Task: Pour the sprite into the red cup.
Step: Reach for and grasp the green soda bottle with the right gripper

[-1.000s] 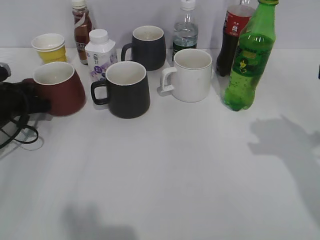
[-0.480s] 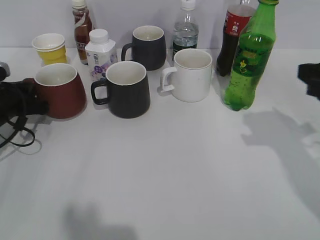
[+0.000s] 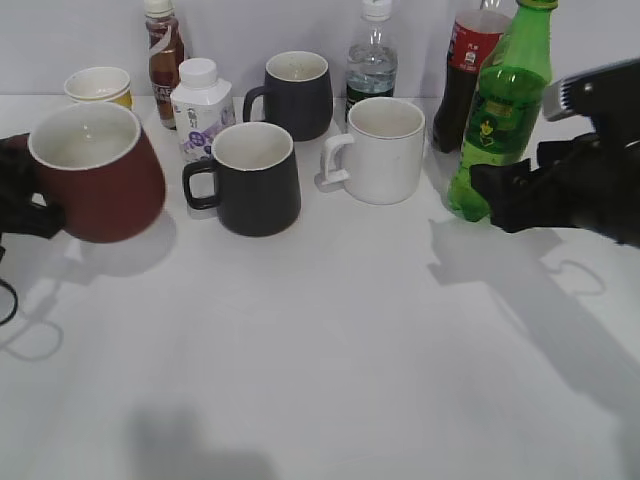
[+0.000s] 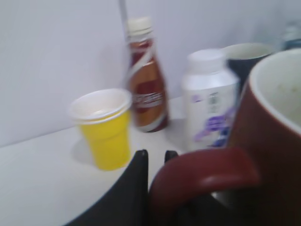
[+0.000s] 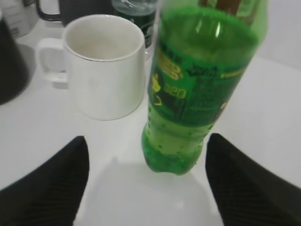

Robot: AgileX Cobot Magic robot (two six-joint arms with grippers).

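While my left gripper [image 4: 157, 162] pinches the red cup [image 3: 95, 172] handle, half hidden, my right gripper [image 5: 143, 181] gapes wide before the sprite [image 5: 200, 84].

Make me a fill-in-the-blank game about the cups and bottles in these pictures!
1. The left gripper holds the red cup by its ____.
2. The right gripper is open, and the sprite stands ____ its fingers.
3. The mug right next to the sprite is colored ____.
4. The yellow paper cup stands beside a ____ bottle.

Missing words: handle; ahead of; white; brown
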